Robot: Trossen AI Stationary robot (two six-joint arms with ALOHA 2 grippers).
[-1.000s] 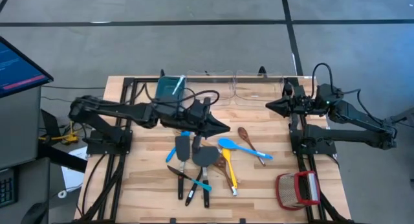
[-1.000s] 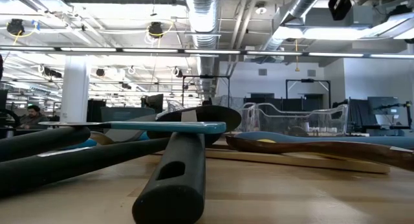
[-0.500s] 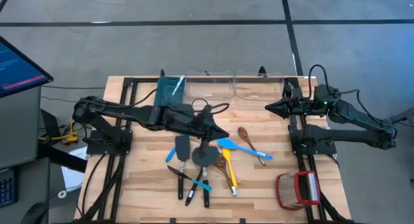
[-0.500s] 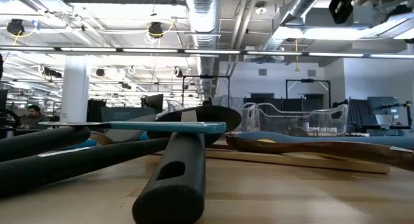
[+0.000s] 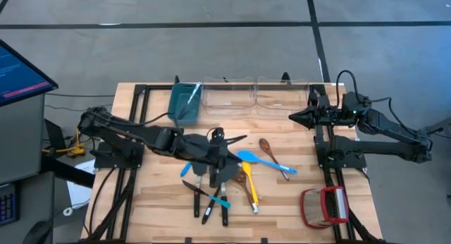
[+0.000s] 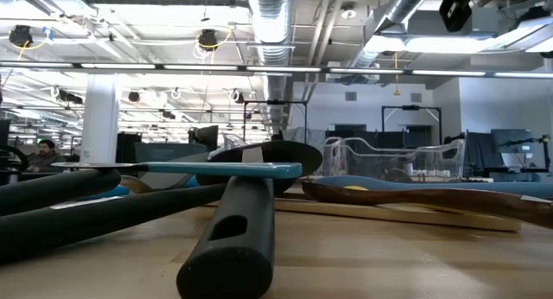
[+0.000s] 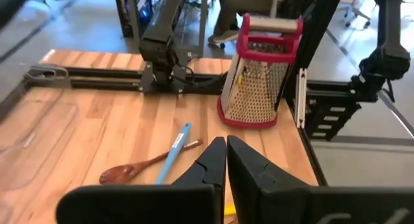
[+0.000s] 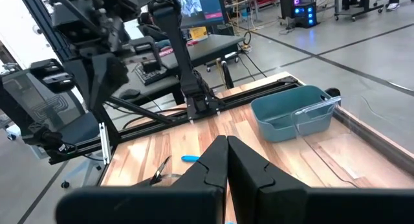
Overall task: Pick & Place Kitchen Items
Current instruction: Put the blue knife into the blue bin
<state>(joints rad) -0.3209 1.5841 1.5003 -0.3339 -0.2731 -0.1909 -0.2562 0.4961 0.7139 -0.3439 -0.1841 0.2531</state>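
Left claw (image 5: 224,159) pressed together, empty, low over the utensils (image 5: 218,180) at frame centre. Right claw (image 5: 293,116) together too, parked upper right.

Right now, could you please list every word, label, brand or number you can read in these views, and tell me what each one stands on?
No text can be read in any view.
Monitor left of the table: lines of text on a blue screen, too small to read.
Screen in the room behind, right wrist view: bright content, too blurred to read.
The teal bin, red-and-tan basket and utensils show no labels.
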